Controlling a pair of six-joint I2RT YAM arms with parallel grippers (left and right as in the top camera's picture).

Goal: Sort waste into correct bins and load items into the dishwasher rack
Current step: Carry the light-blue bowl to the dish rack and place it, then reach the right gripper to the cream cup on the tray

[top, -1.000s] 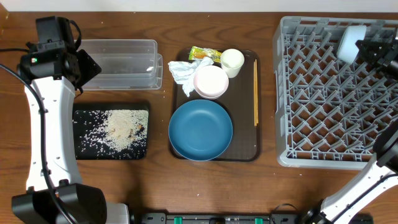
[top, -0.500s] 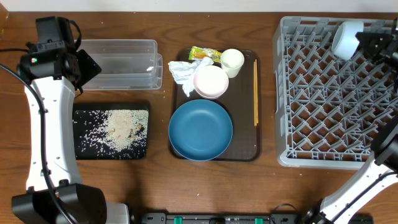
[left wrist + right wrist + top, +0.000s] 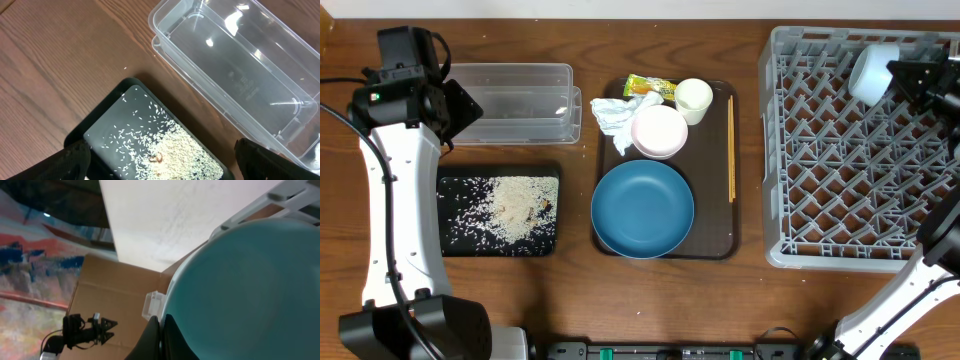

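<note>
Looking down from overhead, the right gripper [image 3: 908,75] hangs over the far right corner of the dishwasher rack [image 3: 820,200], clamped on the small light-blue bowl [image 3: 873,72]. Over the last second the bowl has drifted slightly toward the rack's left side and tipped toward mouth-down, so more of its outer side now shows. I judge it is being stood among the pegs and release is near, though contact with the lattice is not visible.

Nothing else has moved. The brown serving tray [image 3: 715,215] at the table's middle holds the dark-blue dish [image 3: 642,208], pale pink bowl [image 3: 660,132], cream cup [image 3: 694,98], chopsticks [image 3: 731,150], crumpled napkin [image 3: 615,115] and snack wrapper [image 3: 648,86]. So one item is nearly loaded, four more wait, and the napkin and wrapper are unsorted. The left gripper [image 3: 458,108] idles at the table's far left, beside the clear plastic tub [image 3: 515,100].

From the left wrist, the left gripper [image 3: 167,162] has its jaws spread wide with nothing between them, above the black tray [image 3: 95,127] scattered with rice crumbs [image 3: 170,147]; the clear tub just beside it looks empty.

From the right wrist, the light-blue bowl fills most of the frame, and the dark fingers [image 3: 155,337] are pinched together on its rim at the bottom edge; rack bars [image 3: 290,200] show beyond it.
</note>
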